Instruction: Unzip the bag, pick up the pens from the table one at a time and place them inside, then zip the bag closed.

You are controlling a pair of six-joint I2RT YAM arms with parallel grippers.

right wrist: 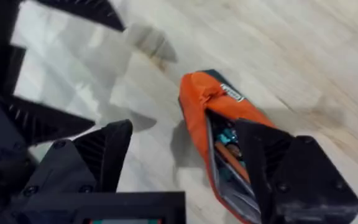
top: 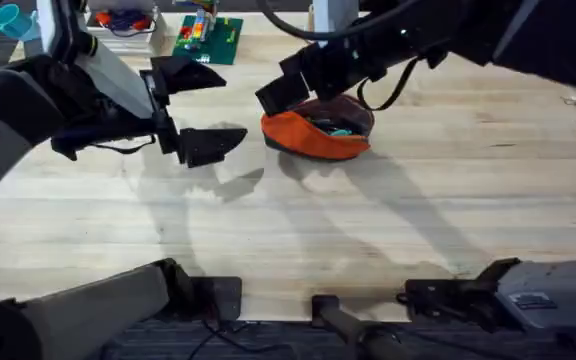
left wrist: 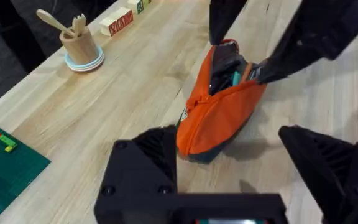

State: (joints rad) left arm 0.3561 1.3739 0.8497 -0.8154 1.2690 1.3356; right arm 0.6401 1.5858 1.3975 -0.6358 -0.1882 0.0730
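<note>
Jaws spread on both arms — right gripper point(top: 303, 100) over the unzipped bag point(top: 316, 135)

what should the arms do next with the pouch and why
Probably start zipping. The bag lies open on the table with pen-like items already inside, and I see no loose pens on the wood. The right gripper is open, one finger at the opening; the left gripper is open beside the bag. The left could pinch the near end while the right finds the zipper pull.
</note>
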